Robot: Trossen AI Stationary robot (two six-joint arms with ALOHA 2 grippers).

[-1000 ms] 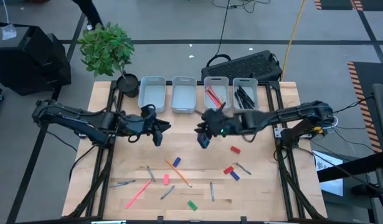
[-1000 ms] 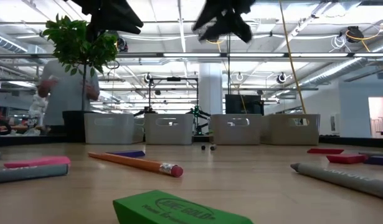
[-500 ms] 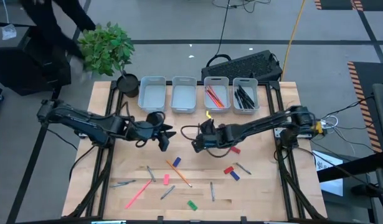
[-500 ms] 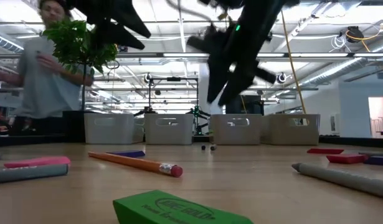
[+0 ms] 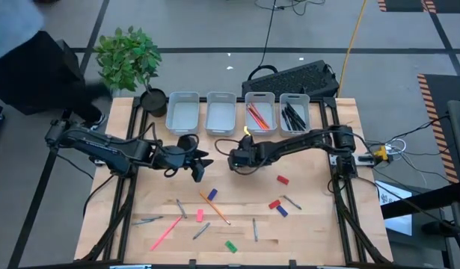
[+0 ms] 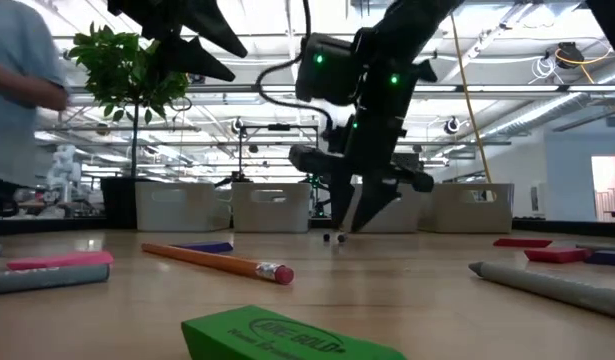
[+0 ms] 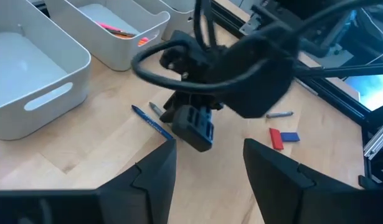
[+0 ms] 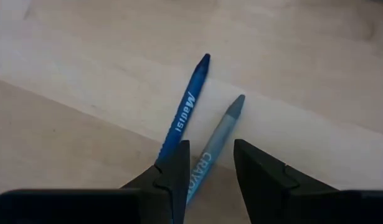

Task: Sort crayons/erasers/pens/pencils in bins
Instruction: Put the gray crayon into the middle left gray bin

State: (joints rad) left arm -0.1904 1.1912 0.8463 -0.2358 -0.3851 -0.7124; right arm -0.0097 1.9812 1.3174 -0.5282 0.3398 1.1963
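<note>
My right gripper point(image 8: 207, 167) is open and points down at mid-table point(image 5: 233, 163), its fingertips low over the wood point(image 6: 340, 230). A grey crayon point(image 8: 217, 138) runs into the gap between its fingers. A blue pen point(image 8: 182, 118) lies beside the crayon and passes under one finger. My left gripper point(image 7: 210, 163) hovers open just left of it point(image 5: 200, 167), holding nothing. Four bins point(image 5: 182, 112) line the far edge; one holds red sticks point(image 5: 257, 116), another dark pens point(image 5: 293, 116). Erasers lie loose on the wood: red point(image 5: 283, 180), blue point(image 5: 212, 194), pink point(image 5: 200, 215), green point(image 5: 230, 245). My right gripper comes from above with one finger on each side of the grey crayon's near end point(image 8: 207, 155), roughly along the crayon. The crayon and the blue pen lie flat on the table. Whether a fingertip touches either of them I cannot tell.
An orange pencil point(image 5: 215, 207), a pink stick point(image 5: 164, 234) and several grey sticks point(image 5: 254, 229) lie near the front. A potted plant point(image 5: 129, 60) stands at the far left corner, a black case behind the bins. A person point(image 6: 17, 110) is beyond the table's left side.
My right gripper has come down from high above the table to just over the wood and shifted slightly, ending with its fingers pointing down over the crayon and pen. My left gripper has drifted a little to the right. The person behind has walked left.
</note>
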